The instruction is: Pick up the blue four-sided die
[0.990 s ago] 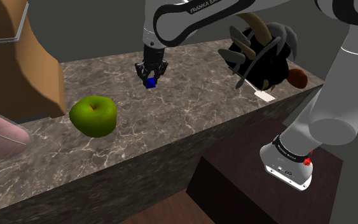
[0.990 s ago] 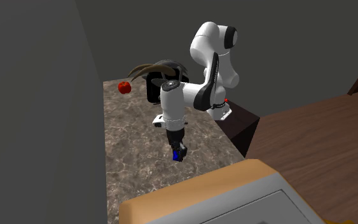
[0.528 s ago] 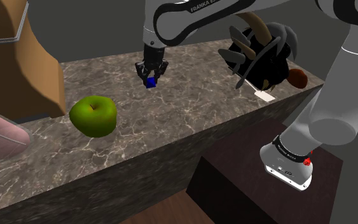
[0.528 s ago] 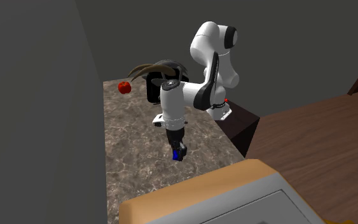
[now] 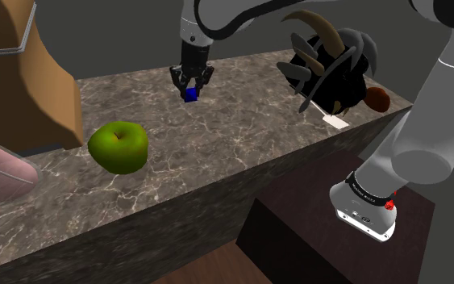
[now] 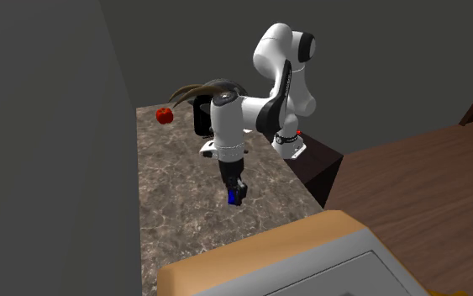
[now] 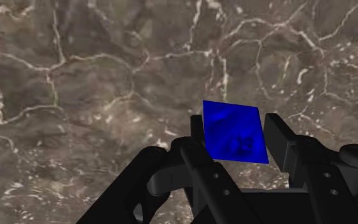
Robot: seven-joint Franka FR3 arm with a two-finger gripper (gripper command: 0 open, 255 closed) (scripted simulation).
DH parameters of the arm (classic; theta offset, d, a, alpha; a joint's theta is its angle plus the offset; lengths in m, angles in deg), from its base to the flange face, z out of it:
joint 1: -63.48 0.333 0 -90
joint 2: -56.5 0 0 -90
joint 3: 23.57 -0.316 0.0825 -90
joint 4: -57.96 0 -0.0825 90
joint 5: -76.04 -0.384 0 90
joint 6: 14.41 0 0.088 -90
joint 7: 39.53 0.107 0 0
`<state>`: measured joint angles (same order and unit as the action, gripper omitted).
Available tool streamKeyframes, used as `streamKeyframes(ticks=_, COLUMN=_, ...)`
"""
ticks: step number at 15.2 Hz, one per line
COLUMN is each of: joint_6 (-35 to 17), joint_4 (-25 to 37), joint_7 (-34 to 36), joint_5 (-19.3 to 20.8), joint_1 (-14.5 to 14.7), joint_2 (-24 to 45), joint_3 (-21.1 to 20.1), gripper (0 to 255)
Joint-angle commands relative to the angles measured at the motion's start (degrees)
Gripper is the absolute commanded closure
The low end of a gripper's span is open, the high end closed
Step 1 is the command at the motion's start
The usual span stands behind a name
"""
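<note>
wrist view showed the gripper [image 7: 234, 137] clamped on the blue die [image 7: 233, 130], fingers [image 7: 280, 141] pressing both sides, above the marble counter [image 7: 75, 76]; a green apple [image 5: 118, 147] lay well apart.

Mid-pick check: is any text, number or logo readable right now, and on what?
None readable.
The blue die, clasped in the gripper, shows only dark blotches and no legible numeral.
The white tag on the counter is too small to read.
</note>
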<state>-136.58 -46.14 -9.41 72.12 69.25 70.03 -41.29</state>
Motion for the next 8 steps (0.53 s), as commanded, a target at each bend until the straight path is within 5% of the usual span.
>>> streamKeyframes(ticks=1, joint_6=1.5, joint_4=1.0, joint_7=0.1, joint_5=-0.1, joint_1=0.0, joint_2=-0.5, joint_3=-0.1, gripper=255)
streamKeyframes(ticks=8, joint_6=5.1, joint_4=3.6, joint_7=0.3, joint_5=-0.3, joint_1=-0.1, joint_2=-1.5, joint_3=-0.1, gripper=255)
